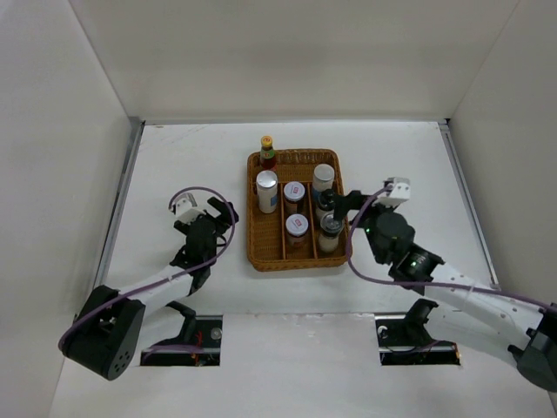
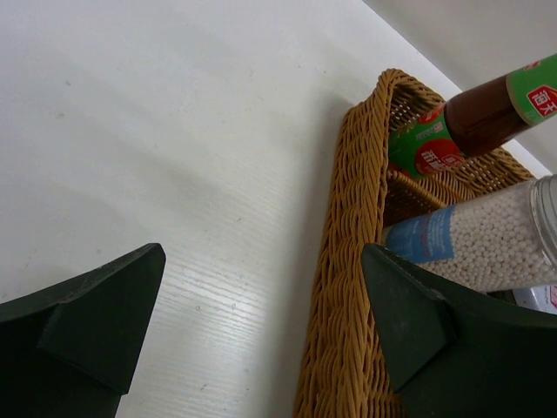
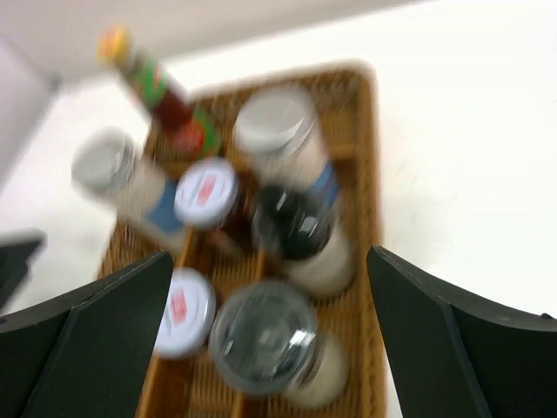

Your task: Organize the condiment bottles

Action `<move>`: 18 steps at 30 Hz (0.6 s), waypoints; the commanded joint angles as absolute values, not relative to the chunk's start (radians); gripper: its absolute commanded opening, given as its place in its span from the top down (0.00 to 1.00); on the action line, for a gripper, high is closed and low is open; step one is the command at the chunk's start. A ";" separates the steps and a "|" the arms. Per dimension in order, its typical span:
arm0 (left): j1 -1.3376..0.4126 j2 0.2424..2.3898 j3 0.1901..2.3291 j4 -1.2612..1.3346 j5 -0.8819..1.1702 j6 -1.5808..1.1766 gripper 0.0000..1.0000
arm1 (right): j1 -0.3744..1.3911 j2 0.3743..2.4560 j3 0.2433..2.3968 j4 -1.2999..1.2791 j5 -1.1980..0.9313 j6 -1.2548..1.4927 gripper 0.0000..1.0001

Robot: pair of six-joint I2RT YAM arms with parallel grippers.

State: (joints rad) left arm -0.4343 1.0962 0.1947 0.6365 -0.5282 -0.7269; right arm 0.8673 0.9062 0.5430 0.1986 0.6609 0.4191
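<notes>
Seven condiment bottles stand in the brown wicker tray [image 1: 254, 235]. The red sauce bottle with yellow cap [image 1: 267, 152] is at the far left corner, with a white silver-lidded cylinder [image 1: 266, 192] nearer. Two short red-labelled jars [image 1: 294, 193] [image 1: 297, 226] fill the middle lane. The right lane holds a second white cylinder [image 1: 324, 178], the dark black-capped bottle [image 1: 325, 205] and the beige shaker [image 1: 330, 237]. My right gripper [image 1: 342, 205] [image 3: 270, 287] is open above the shaker [image 3: 264, 335] and dark bottle [image 3: 291, 222]. My left gripper [image 1: 216, 228] [image 2: 261, 287] is open and empty beside the tray's left wall [image 2: 348, 261].
White walls enclose the table on three sides. The left wrist view shows the sauce bottle [image 2: 487, 113] and a white cylinder [image 2: 496, 235] over the tray rim. The right wrist view is blurred.
</notes>
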 commanded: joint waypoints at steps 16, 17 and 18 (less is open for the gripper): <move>-0.426 1.158 0.336 0.453 -0.627 -0.765 0.00 | 0.277 1.143 0.341 0.607 0.464 0.867 0.00; -0.426 1.163 0.342 0.446 -0.632 -0.765 0.00 | 0.263 1.163 0.347 0.623 0.416 0.873 0.00; -0.426 1.167 0.347 0.446 -0.637 -0.765 0.00 | 0.258 1.175 0.350 0.632 0.391 0.874 0.00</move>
